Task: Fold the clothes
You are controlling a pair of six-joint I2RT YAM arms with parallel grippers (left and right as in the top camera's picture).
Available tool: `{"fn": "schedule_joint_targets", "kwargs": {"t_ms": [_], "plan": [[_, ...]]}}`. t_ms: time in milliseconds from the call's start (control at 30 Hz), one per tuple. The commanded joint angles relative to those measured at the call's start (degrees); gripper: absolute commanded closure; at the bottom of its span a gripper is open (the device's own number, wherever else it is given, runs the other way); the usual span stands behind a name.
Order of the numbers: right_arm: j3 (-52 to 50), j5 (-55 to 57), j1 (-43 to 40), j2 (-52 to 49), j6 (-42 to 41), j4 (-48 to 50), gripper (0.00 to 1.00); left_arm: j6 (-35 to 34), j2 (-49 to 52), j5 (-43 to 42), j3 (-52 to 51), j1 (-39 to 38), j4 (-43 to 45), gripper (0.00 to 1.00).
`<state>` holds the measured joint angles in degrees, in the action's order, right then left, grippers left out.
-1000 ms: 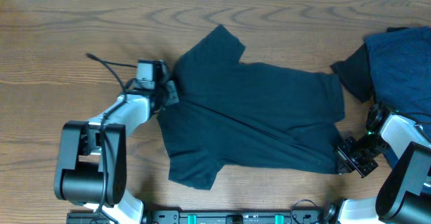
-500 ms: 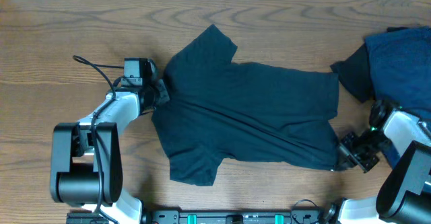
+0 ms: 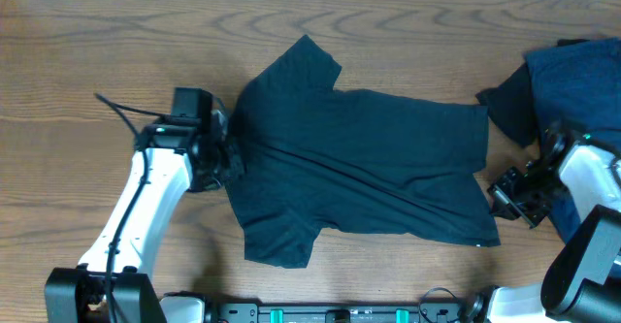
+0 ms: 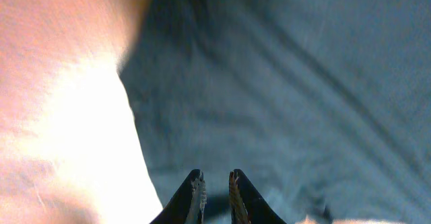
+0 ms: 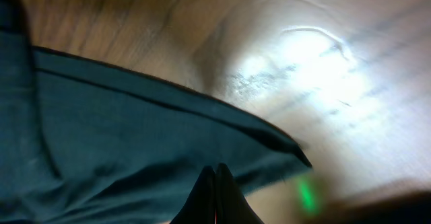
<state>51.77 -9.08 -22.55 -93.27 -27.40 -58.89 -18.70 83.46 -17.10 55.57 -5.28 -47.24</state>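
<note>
T-shirt spread flat, no fold made yet

The dark T-shirt (image 3: 359,173) lies open on the worktop (image 3: 78,61), sleeves out, so all the folding looks left to do; more clothes (image 3: 572,90) wait heaped at the right edge. The left gripper (image 4: 214,187) sits at the shirt's left edge, fingers a narrow slit apart, holding nothing visible. The right gripper (image 5: 215,183) is pressed together just above the hem corner; whether it pinches cloth, I cannot tell.

White arms (image 3: 146,207), blk joints, cables
</note>
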Motion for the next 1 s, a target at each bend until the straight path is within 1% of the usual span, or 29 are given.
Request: {"fn": "schedule_joint_targets", "kwargs": {"t_ms": [0,100,200,367,533,667,800,833,967], "plan": [[-4.2,-0.1,1.2,0.0,0.9,4.5,0.99,-0.5,0.9,-0.5,-1.1,-3.7,-2.6,0.84],[-6.5,-0.2,1.2,0.0,0.9,8.7,0.99,-0.5,1.5,-0.5,-2.7,-7.0,-3.1,0.84],[-7.4,-0.2,1.2,0.0,0.9,9.8,0.99,-0.5,2.1,-0.5,-4.7,-9.5,-3.7,0.84],[-7.8,0.5,1.2,0.0,2.0,10.1,0.99,-0.5,2.3,-0.5,-8.1,-10.3,-5.9,0.84],[-8.3,3.8,1.2,0.0,1.6,10.5,0.99,-4.0,2.3,-0.5,-15.1,-10.3,-1.3,0.84],[-8.7,9.6,1.2,0.0,-1.9,10.1,0.99,-5.5,2.3,-0.4,-20.2,-10.3,3.6,0.84],[-8.8,16.2,0.9,0.0,-7.0,8.2,0.98,-6.6,2.3,-0.5,-21.7,-10.3,4.9,0.84],[-8.8,16.6,0.6,0.0,-8.0,7.9,0.96,-6.8,2.3,-0.5,-21.7,-10.3,5.0,0.84],[-8.8,16.2,-0.6,0.0,-9.0,7.9,0.95,-6.7,2.3,-0.5,-21.7,-10.3,4.9,0.84]]}}
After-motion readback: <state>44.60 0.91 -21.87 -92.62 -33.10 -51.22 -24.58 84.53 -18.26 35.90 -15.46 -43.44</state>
